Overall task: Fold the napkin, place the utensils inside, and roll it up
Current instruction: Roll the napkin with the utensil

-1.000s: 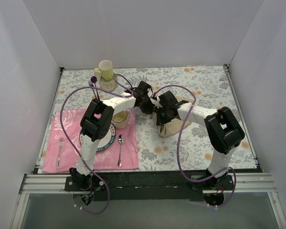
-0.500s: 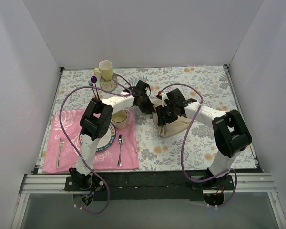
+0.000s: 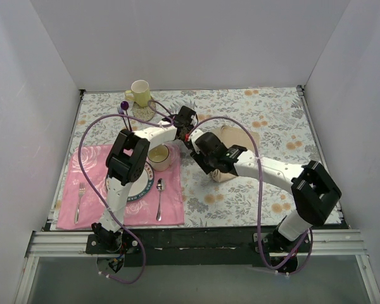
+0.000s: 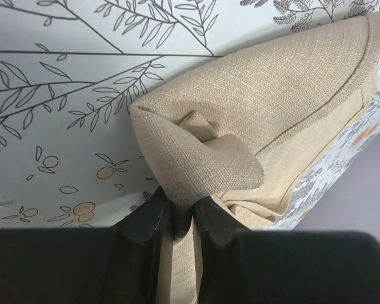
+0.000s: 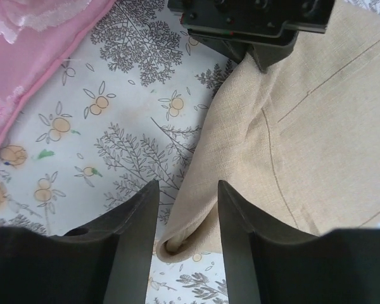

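Note:
The beige napkin (image 3: 238, 135) lies bunched on the floral tablecloth at mid-table, partly hidden under my right arm. My left gripper (image 4: 182, 206) is shut on a gathered corner of the napkin (image 4: 266, 107) and holds it slightly raised; from above the left gripper (image 3: 189, 134) sits at the cloth's left end. My right gripper (image 5: 188, 212) is open, its fingers on either side of a rolled fold edge of the napkin (image 5: 304, 145), not pinching it. A spoon (image 3: 160, 195) and a fork (image 3: 80, 201) lie on the pink placemat (image 3: 95, 158).
A plate (image 3: 143, 187) with a small bowl (image 3: 159, 156) sits on the placemat. A yellow mug (image 3: 139, 93) and purple-tipped sticks (image 3: 125, 106) stand at the back left. The left gripper body (image 5: 253, 19) is close ahead of my right gripper. White walls enclose the table.
My right gripper has opened and let go of the napkin, and its wrist has swung left and nearer along the cloth. The left gripper has stayed put, still holding its corner.

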You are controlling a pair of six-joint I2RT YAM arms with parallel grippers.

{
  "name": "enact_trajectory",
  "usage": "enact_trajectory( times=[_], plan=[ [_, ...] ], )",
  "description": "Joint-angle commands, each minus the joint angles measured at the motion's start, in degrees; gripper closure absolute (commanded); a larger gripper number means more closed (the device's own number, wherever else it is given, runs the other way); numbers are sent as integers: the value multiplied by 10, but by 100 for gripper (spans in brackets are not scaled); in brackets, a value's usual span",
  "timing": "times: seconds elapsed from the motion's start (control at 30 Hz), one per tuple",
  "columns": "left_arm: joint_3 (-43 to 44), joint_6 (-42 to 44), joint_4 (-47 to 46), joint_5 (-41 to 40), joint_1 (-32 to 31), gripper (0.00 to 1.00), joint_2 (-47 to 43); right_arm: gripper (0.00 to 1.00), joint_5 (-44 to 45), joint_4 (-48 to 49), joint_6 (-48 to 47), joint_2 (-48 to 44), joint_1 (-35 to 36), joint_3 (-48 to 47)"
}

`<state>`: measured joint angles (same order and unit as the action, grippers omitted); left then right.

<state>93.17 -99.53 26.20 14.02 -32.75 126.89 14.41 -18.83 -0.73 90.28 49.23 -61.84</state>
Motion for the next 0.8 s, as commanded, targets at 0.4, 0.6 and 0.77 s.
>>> enact_trajectory(
  times=[0.4, 0.6, 0.77],
  plan=[
    [12, -21, 115, 21, 4, 100, 34, 38, 248, 55, -84, 139, 80, -11],
    [0, -20, 114, 21, 4, 100, 27, 42, 289, 56, -84, 174, 79, -19],
    [-11, -18, 112, 20, 4, 100, 20, 47, 298, 72, -77, 184, 69, -5]
  ],
)
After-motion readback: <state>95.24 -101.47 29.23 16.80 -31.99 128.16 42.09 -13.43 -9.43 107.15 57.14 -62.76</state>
